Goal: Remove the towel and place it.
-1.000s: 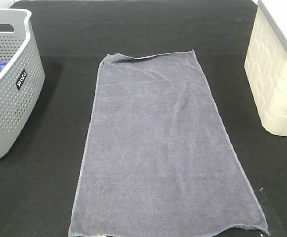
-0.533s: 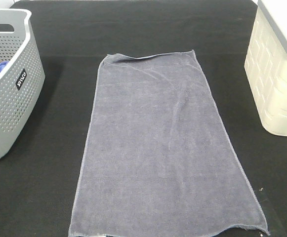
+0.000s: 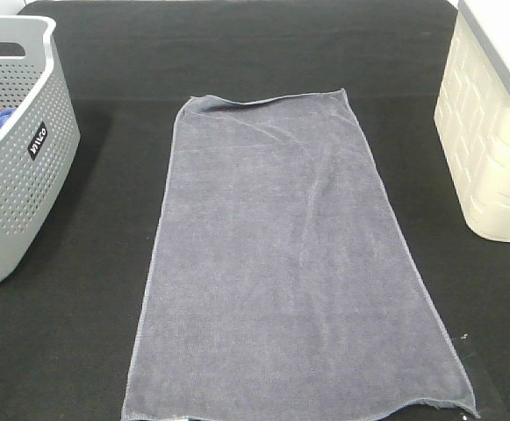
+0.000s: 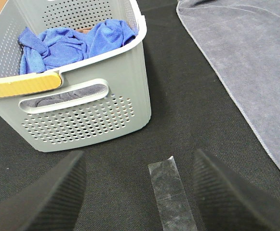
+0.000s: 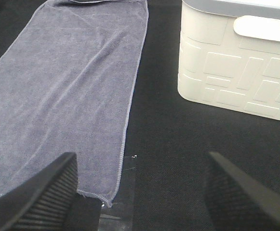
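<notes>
- Only the grey basket (image 3: 17, 149) carries a label, too small to read.
- Flat on the black table (image 3: 88, 333) lies the towel (image 3: 290, 263), between basket and cream bin (image 3: 492, 132).
- Wrist views alone show the left gripper (image 4: 140, 192) and right gripper (image 5: 140, 192), both spread wide and empty, plus a blue cloth (image 4: 72, 43) in the basket.

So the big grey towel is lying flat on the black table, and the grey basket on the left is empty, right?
Not quite. The towel does lie spread flat on the black table, but the grey basket on the left is not empty: the left wrist view shows a crumpled bright blue cloth inside it.
</notes>
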### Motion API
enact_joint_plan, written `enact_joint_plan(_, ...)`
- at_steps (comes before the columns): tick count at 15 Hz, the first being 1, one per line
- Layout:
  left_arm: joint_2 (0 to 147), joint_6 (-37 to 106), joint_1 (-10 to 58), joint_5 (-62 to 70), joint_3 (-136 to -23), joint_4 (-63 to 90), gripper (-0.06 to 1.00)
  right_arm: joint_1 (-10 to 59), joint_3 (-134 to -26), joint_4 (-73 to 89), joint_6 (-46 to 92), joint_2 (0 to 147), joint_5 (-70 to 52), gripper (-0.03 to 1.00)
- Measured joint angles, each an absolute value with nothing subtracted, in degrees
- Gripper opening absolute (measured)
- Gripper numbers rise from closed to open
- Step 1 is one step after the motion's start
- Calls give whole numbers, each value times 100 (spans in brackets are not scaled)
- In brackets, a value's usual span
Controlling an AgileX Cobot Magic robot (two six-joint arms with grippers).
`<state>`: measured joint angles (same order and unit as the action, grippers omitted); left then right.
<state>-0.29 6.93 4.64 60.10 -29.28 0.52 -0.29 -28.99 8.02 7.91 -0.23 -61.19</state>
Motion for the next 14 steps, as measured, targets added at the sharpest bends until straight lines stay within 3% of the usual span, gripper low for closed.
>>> enact_joint_plan(14,-29,693,464,6010,-2928,52,62,-29,-2899,831,796,-23,-6119,69)
